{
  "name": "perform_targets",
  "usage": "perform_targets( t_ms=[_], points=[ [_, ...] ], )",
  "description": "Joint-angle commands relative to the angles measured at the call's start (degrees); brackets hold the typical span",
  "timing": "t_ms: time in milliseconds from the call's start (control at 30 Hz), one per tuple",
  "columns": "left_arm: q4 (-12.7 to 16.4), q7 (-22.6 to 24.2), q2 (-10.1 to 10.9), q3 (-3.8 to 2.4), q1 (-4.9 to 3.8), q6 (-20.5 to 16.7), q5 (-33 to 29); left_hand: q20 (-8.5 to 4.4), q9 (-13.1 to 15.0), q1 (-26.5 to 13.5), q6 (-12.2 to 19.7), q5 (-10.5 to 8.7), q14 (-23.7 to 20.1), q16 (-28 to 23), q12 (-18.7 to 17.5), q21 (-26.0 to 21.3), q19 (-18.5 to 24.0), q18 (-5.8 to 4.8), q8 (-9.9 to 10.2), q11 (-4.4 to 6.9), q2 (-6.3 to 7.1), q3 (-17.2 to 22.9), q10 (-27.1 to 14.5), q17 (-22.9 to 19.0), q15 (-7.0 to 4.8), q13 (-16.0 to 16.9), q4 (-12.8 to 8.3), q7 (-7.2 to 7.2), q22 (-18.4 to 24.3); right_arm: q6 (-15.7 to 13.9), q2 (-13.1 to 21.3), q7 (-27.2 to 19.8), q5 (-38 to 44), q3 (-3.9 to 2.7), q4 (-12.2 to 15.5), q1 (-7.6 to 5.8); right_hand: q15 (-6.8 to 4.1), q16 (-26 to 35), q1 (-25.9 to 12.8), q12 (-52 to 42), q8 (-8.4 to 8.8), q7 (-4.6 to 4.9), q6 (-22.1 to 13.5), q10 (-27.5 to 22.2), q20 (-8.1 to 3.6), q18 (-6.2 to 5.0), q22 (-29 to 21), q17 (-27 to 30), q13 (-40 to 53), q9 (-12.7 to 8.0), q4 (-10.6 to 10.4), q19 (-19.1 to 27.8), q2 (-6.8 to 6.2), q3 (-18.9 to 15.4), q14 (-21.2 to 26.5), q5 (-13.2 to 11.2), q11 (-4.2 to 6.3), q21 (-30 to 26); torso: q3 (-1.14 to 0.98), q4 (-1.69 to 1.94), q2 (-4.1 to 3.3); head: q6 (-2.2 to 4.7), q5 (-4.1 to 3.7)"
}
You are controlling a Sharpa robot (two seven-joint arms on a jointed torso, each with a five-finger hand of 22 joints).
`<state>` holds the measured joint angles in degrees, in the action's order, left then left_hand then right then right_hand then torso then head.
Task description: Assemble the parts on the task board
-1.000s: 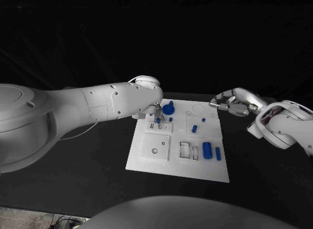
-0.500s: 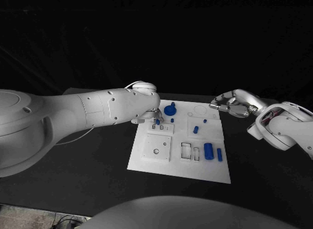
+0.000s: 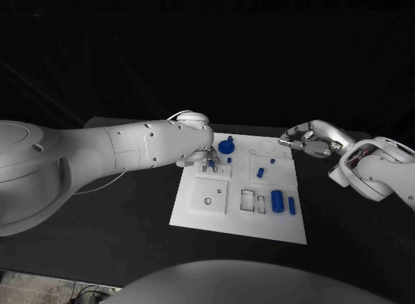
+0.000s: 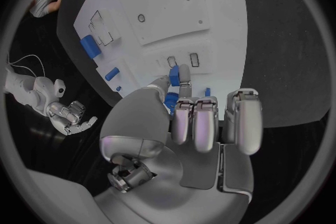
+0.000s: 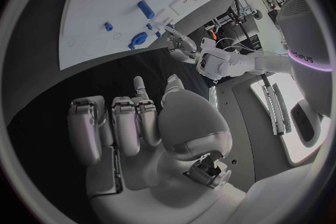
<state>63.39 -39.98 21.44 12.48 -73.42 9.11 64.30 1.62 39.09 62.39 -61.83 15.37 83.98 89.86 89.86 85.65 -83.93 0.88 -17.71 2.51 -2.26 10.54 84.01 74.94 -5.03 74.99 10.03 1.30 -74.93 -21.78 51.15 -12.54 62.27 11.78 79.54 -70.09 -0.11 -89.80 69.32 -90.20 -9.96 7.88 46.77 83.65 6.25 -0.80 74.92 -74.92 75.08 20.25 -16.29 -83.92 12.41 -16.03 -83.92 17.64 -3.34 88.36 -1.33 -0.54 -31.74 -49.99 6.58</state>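
Head view: the left arm reaches across from the side, and its left hand point(image 3: 204, 156) is down at the far-left part of the white board point(image 3: 198, 215), holding a small blue peg point(image 3: 211, 163) over two little slots. The right hand point(image 3: 308, 139) hovers off the board's far-right corner, fingers curled in around nothing.

Left wrist view: the left hand point(image 4: 192, 123) pinches the peg point(image 4: 173, 77) between thumb and fingertip, the other fingers folded, the slots just ahead.

Right wrist view: the right hand point(image 5: 133, 123) is curled, empty, the board point(image 5: 98, 22) lying beyond its fingertips.
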Motion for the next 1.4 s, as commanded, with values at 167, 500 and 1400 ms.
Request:
perform_targets(
  t_ms=[167, 500, 1400],
  points=[
    [0.0, -10.3, -0.3, 0.05, 0.41, 0.0, -0.8, -0.47, 0.1, -0.6, -0.5, 0.20, 6.0, 0.1, 0.1, -0.3, -1.6, 0.76, -0.1, 0.36, 0.05, 0.1, 6.0, 15.1, -0.48, 15.0, 0.3, -0.11, -10.6, 0.2, -0.2, 0.0, 0.5, 0.01, -0.1, 0.11, 0.34, -0.2, 0.4, 0.2, -0.06, 0.12, -0.1, 6.4, 0.37, 0.14, 14.2, -15.1, 14.9, -0.1, 0.1, -4.2, 0.09, -0.1, -6.1, 0.1, 0.01, -0.3, -0.09, -0.01, -0.01, -0.01, 0.11],
    [-0.1, -10.3, -0.6, 0.06, 1.18, 0.1, -0.8, -0.55, 0.1, -0.8, -0.3, 0.10, 6.0, 0.1, 0.1, -0.9, -1.2, 0.94, 0.2, 0.37, -0.02, 0.5, 6.0, 15.1, -0.53, 15.0, 0.6, -0.07, -10.1, 0.2, -0.2, -0.1, 0.5, 0.01, -0.2, 0.19, 0.34, -0.2, 0.6, 0.2, -0.05, 0.12, -0.1, 6.4, 0.38, 0.12, 14.2, -15.1, 14.9, -0.1, 0.2, -4.1, 0.08, -0.1, -6.1, 0.2, 0.01, -0.3, -0.05, -0.04, -0.09, -0.01, 0.26],
    [-0.5, -9.7, -0.9, 0.05, 1.81, -0.7, -1.8, -0.55, 0.1, -1.1, 0.2, -0.17, 6.0, 0.1, 0.1, -1.9, -0.4, 1.23, 1.0, 0.21, 0.12, 1.1, 6.0, 15.1, -0.45, 15.0, 1.0, 0.16, -9.3, 0.3, -0.3, -0.3, 0.4, 0.01, -0.4, 0.70, 0.34, -0.2, 0.8, 0.2, -0.04, 0.13, -0.1, 6.4, 0.38, 0.11, 14.2, -15.1, 14.9, -0.1, 0.2, -4.1, 0.08, 0.0, -6.1, 0.3, 0.01, -0.4, -0.18, -0.09, -0.06, -0.01, 0.29]
  ],
)
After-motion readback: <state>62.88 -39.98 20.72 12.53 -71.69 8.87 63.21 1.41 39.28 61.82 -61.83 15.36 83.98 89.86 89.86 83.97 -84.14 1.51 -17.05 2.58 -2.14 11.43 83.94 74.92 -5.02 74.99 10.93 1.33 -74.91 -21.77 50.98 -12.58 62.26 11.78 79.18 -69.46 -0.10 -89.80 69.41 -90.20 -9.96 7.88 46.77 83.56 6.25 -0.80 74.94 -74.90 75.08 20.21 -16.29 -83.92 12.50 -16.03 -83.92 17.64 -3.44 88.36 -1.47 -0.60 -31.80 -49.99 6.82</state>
